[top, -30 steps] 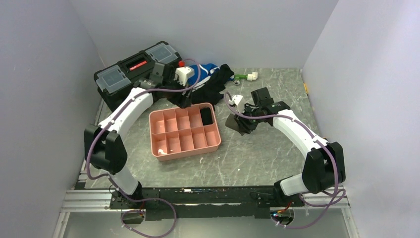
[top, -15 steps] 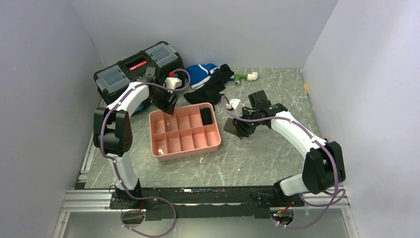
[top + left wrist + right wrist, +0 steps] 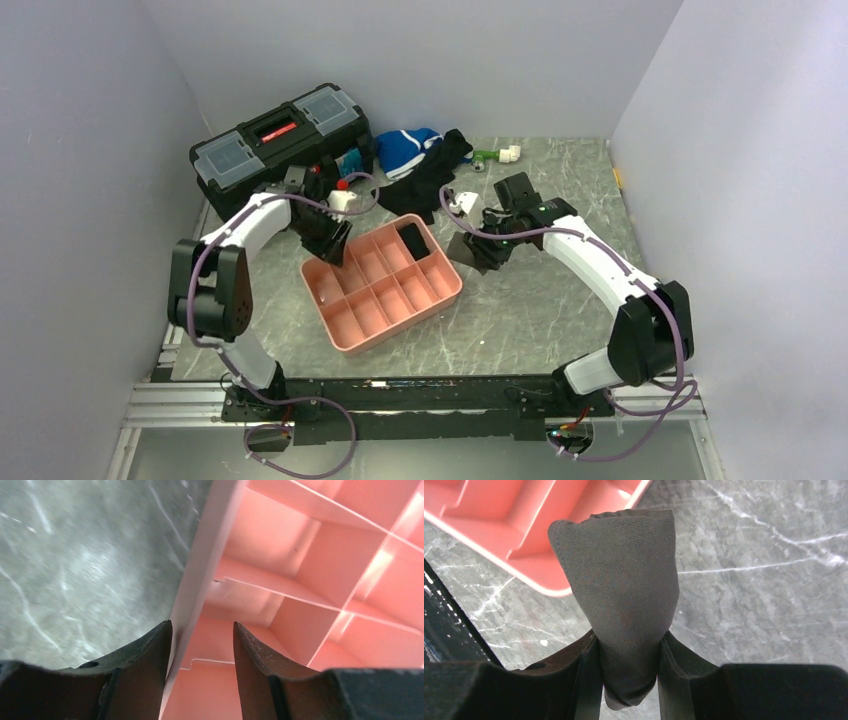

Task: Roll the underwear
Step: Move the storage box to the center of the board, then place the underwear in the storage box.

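Note:
The underwear [image 3: 624,580] is a dark grey-brown roll of fabric; no beige waistband shows. My right gripper [image 3: 626,650] is shut on its lower end and holds it above the table, just right of the pink tray's corner [image 3: 549,540]. In the top view the right gripper [image 3: 490,250] and the underwear [image 3: 476,252] are by the tray's right side. My left gripper [image 3: 202,630] is open and straddles the tray's outer wall [image 3: 192,580], one finger outside, one inside. In the top view it [image 3: 330,245] is at the tray's far left corner.
The pink compartment tray [image 3: 410,322] lies turned at an angle; a black roll [image 3: 412,238] fills one far compartment. A black toolbox [image 3: 275,140] stands at the back left. A blue-and-white garment [image 3: 408,145], a black garment [image 3: 430,180] and a green-and-white object [image 3: 497,154] lie at the back.
My left gripper came down from the garments to the tray's far left corner, and the tray has swung round at an angle. My right gripper moved slightly left with the underwear.

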